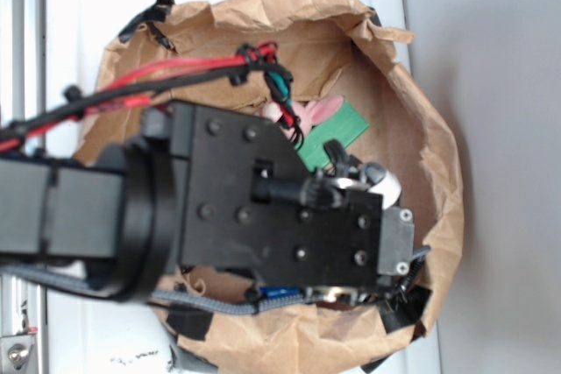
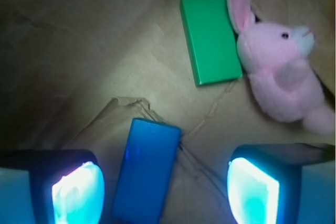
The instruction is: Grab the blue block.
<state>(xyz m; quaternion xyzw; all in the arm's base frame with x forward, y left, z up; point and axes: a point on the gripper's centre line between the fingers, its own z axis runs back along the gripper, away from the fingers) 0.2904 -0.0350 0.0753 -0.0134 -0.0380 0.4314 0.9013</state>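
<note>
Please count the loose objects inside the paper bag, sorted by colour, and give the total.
Blue: 1, the blue block, between the open fingers
Green: 1, the green block
Pink: 1, the plush bunny, touching the green block
Total: 3

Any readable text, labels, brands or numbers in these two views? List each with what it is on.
None. The blue block, green block and pink bunny have plain surfaces in the wrist view. The paper bag and the black arm carry no legible print in the exterior view; small dark marks at the bottom edge are too blurred to read.
</note>
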